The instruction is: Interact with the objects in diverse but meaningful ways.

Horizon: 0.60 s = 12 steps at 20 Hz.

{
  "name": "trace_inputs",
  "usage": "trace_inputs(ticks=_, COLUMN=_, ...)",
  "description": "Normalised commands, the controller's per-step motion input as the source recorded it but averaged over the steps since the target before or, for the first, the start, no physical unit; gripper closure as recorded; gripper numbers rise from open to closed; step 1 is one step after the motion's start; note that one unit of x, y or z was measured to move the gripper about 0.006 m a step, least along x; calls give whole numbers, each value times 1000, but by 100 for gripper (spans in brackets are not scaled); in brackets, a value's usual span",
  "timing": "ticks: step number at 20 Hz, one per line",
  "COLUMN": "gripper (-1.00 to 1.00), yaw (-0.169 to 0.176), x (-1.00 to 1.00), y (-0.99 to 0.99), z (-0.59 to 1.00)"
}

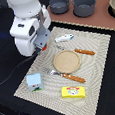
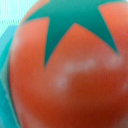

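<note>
The round red plastic tomato with its green star cap (image 2: 65, 70) fills the wrist view, held in the hand; the white-and-green milk carton (image 1: 34, 82), flat yellow rectangular box (image 1: 73, 92) and slim white-and-blue fish-shaped piece (image 1: 64, 38) lie untouched on the woven mat (image 1: 102, 64).

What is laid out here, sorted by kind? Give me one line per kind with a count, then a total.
Toy foods: 4 (tomato, milk carton, yellow box, fish piece)
Plate: 1
Orange-handled cutlery: 2 (fork, other utensil)
Grey pots: 2 (smaller pot, larger pot)
Beige bowl: 1
Total: 10
</note>
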Motion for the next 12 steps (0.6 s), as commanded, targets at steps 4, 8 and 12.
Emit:
trace_inputs(ticks=4, gripper=100, yaw=-56, x=960, y=-26, z=116)
trace_inputs(ticks=8, gripper=100, yaw=-59, x=986, y=-19, z=102)
trace_inputs(ticks=12, gripper=100, yaw=-55, x=1000, y=-1, z=145)
